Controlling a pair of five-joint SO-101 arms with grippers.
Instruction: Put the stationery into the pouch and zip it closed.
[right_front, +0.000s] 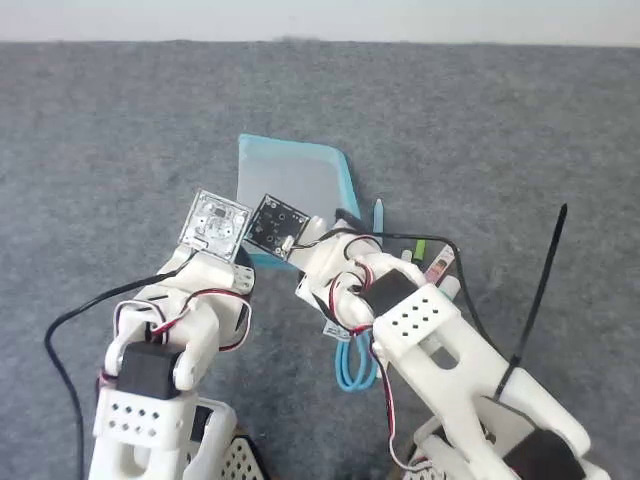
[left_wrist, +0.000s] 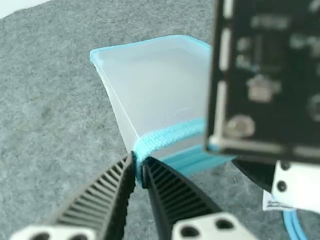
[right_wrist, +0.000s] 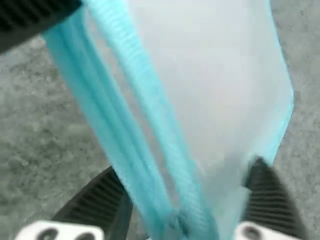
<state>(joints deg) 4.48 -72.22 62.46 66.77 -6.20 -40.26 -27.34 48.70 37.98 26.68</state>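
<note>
Both the left arm (right_front: 160, 365) and the right arm (right_front: 430, 330) are leaning in over the pouch (right_front: 290, 185), which is held up over the grey table (right_front: 120, 130) right in front of them. From up high there's a blue pen (right_front: 377, 215) just beside the pouch's edge, some more stationery (right_front: 432, 262) near it next to the right arm, and a looped blue cord (right_front: 352, 368) partly tucked under that arm. Over to the left wrist view: the left claw (left_wrist: 138, 164) is pinched tight on the teal-trimmed corner of the pouch (left_wrist: 160, 90), and the right arm's camera board (left_wrist: 265, 75) sits close alongside. Right wrist view: the right claw (right_wrist: 185, 167) is spread wide, with the teal zipper end of the pouch (right_wrist: 210, 75) sitting between its fingers (right_wrist: 100, 200). Can't really tell if the pads are touching the fabric.
</note>
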